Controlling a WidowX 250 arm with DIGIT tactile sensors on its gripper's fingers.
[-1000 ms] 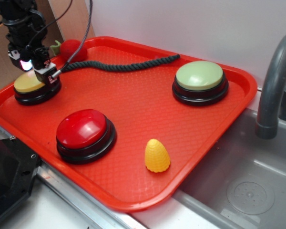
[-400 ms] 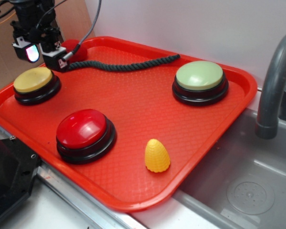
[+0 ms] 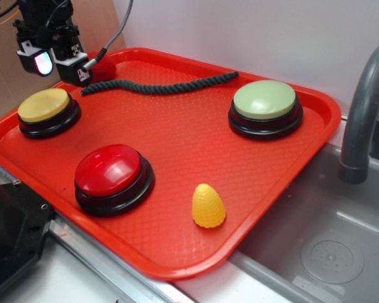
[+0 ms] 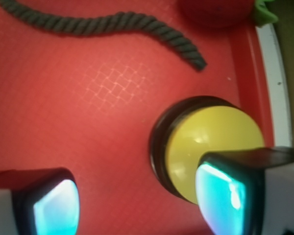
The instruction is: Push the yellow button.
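From the exterior view, the gripper [image 3: 57, 66] hangs in the air above and just behind the yellow button [image 3: 45, 106], not touching it, its fingers apart. The button sits at the left corner of the red tray [image 3: 196, 145], with a dark rope [image 3: 158, 87] behind it and a red button [image 3: 108, 170] in front.

From the wrist view, the yellow button [image 4: 210, 142] lies below, partly covered by the right finger [image 4: 235, 191]; the left finger [image 4: 44, 205] is over bare tray [image 4: 88, 122]

Black pincer [image 3: 55, 65] with glowing cyan pads [image 4: 56, 211], grey braided cable [image 3: 118, 38].
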